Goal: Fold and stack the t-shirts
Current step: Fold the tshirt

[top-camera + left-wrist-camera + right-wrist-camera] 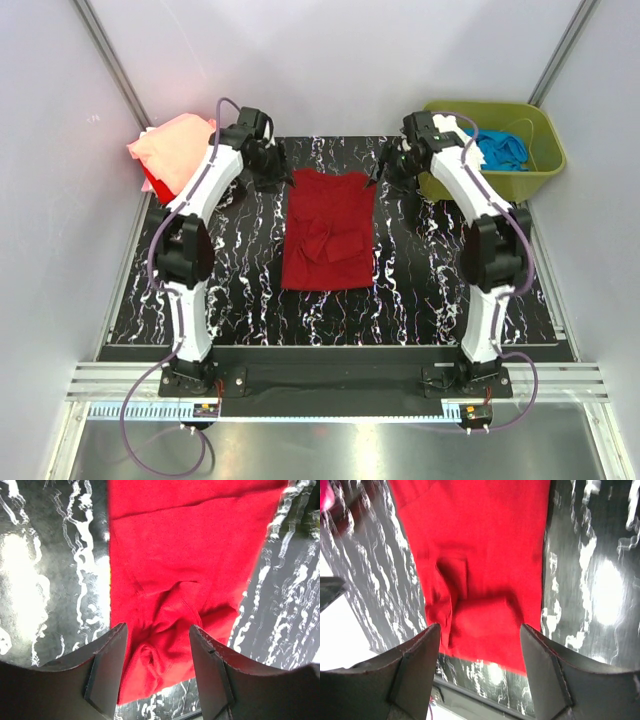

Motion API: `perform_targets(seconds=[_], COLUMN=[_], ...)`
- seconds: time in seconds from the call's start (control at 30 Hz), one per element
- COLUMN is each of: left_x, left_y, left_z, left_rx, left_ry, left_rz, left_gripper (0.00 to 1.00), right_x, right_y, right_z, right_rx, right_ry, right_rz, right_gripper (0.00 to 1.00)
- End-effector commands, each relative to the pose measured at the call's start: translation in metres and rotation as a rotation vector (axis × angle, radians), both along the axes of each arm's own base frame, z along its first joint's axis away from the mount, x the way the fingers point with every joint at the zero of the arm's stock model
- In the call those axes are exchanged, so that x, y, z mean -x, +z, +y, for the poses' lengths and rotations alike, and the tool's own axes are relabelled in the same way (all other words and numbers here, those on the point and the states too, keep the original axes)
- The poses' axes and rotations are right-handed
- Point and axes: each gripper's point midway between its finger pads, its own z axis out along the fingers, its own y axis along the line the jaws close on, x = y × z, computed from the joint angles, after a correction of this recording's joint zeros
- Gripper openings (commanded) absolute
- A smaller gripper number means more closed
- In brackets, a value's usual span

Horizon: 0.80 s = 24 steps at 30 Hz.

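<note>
Where the dark red t-shirt (pixel 328 230) lies: mid-desk, flat, folded into a long narrow rectangle running far to near, with tucked-in sleeves showing as crumpled flaps on top.
Left tool (pixel 280 170): released, jaws spread, just beside the shirt's far left corner. In its wrist view the dark fingers (pixel 107 665) frame the red cloth without pinching it.
Right tool (pixel 385 170): released as well, jaws wide, just off the far right corner, with nothing caught between its fingers (pixel 415 675).
Desk (pixel 230 290): glossy black slab veined with white, with glare patches in both wrist views.
Far left corner: salmon-pink t-shirt (pixel 175 148) heaped on a bright red t-shirt (pixel 152 185), close against the left arm.
Far right corner: olive-green plastic tub (pixel 545 135), a rounded rectangle holding a bunched blue t-shirt (pixel 500 150). The right arm crosses in front of its near left rim.
Cloth: soft matte cotton, with a straight seam across the far part and loose wrinkles at the flaps.
</note>
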Motion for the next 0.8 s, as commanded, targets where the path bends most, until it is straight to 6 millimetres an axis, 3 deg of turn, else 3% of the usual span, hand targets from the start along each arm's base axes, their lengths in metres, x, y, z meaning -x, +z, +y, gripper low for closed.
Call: perform_targets(seconds=[0.0, 0.03, 0.07, 0.1, 0.13, 0.17, 0.23, 0.27, 0.33, 0.37, 0.4, 0.43, 0.47, 0.53, 0.57, 0.63, 0.77], left_x=[0.045, 0.062, 0.075, 0.084, 0.090, 0.114, 0.127, 0.146, 0.153, 0.165, 0.168, 0.166, 0.173, 0.174, 0.175, 0.175, 0.176], left_y=[0.024, 0.000, 0.008, 0.002, -0.001, -0.016, -0.024, -0.035, -0.040, -0.049, -0.052, -0.052, -0.062, -0.067, -0.073, -0.076, -0.090], left_z=[-0.012, -0.012, -0.011, -0.010, -0.014, -0.008, -0.012, -0.009, -0.012, -0.011, -0.014, -0.021, -0.023, -0.029, -0.031, -0.038, -0.045], left_rx=[0.036, 0.025, 0.032, 0.025, 0.034, 0.035, 0.077, 0.088, 0.115, 0.127, 0.142, 0.166, 0.171, 0.168, 0.164, 0.164, 0.156], left_ry=[-0.079, -0.090, -0.090, -0.088, -0.092, -0.082, -0.084, -0.074, -0.072, -0.063, -0.062, -0.070, -0.068, -0.078, -0.075, -0.086, -0.093], left_rz=[-0.033, 0.006, -0.020, -0.017, -0.040, -0.006, -0.030, -0.001, -0.030, -0.013, -0.016, -0.045, -0.020, -0.021, -0.007, -0.008, 0.021], left_gripper=[0.56, 0.57, 0.56, 0.57, 0.57, 0.56, 0.55, 0.55, 0.53, 0.53, 0.52, 0.51, 0.49, 0.48, 0.47, 0.45, 0.43], right_x=[0.045, 0.071, 0.077, 0.088, 0.113, 0.118, 0.144, 0.150, 0.157, 0.160, 0.168, 0.163, 0.164, 0.159, 0.159, 0.154, 0.151], right_y=[0.030, 0.001, 0.008, -0.001, -0.029, -0.026, -0.048, -0.049, -0.051, -0.053, -0.053, -0.046, -0.056, -0.053, -0.064, -0.063, -0.088], right_z=[0.007, 0.006, 0.007, 0.007, 0.004, 0.006, 0.010, 0.019, 0.032, 0.042, 0.058, 0.068, 0.074, 0.092, 0.096, 0.109, 0.120], right_rx=[-0.015, -0.015, -0.040, -0.049, -0.047, -0.068, -0.098, -0.102, -0.104, -0.097, -0.089, -0.083, -0.062, -0.050, -0.032, -0.014, 0.041], right_ry=[0.043, 0.057, 0.063, 0.068, 0.075, 0.083, 0.124, 0.153, 0.202, 0.231, 0.276, 0.288, 0.299, 0.327, 0.327, 0.346, 0.358], right_rz=[-0.044, 0.035, -0.004, 0.013, 0.088, 0.051, 0.096, 0.081, 0.075, 0.077, 0.076, 0.050, 0.075, 0.059, 0.088, 0.072, 0.128], right_gripper=[0.72, 0.73, 0.73, 0.73, 0.73, 0.74, 0.70, 0.68, 0.66, 0.64, 0.61, 0.59, 0.58, 0.57, 0.57, 0.56, 0.55])
